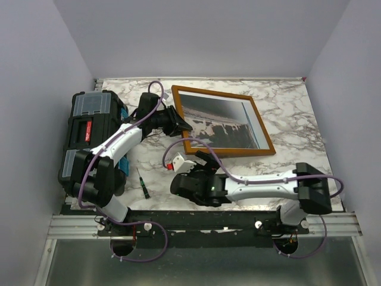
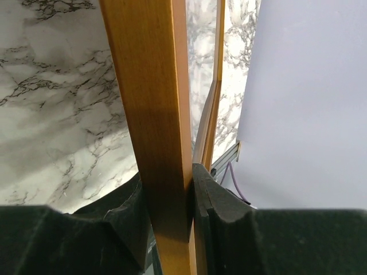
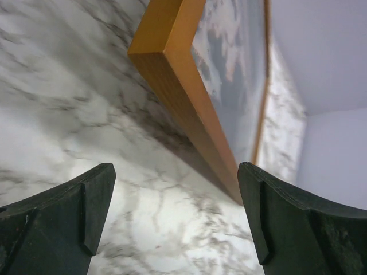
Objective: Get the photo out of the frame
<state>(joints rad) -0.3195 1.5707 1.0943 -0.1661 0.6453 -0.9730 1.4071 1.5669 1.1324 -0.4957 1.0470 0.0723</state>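
The orange-brown wooden frame [image 1: 229, 151] is held tilted over the marble table with the photo [image 1: 226, 122], a grey-white landscape with dark trees, still in it. My left gripper [image 1: 180, 123] is shut on the frame's left rail; in the left wrist view the rail [image 2: 152, 109] is clamped between the black fingers [image 2: 221, 209]. That side is raised high. My right gripper [image 1: 203, 159] is open and empty, just in front of the frame's near-left corner. In the right wrist view the frame [image 3: 175, 77] and photo [image 3: 235, 63] lie ahead of the open gripper [image 3: 175, 215].
A black toolbox [image 1: 89, 134] stands at the left edge beside the left arm. A small screwdriver [image 1: 143, 183] lies near the left arm's base. A small red and white object [image 1: 177, 161] sits by the right gripper. Grey walls enclose the table.
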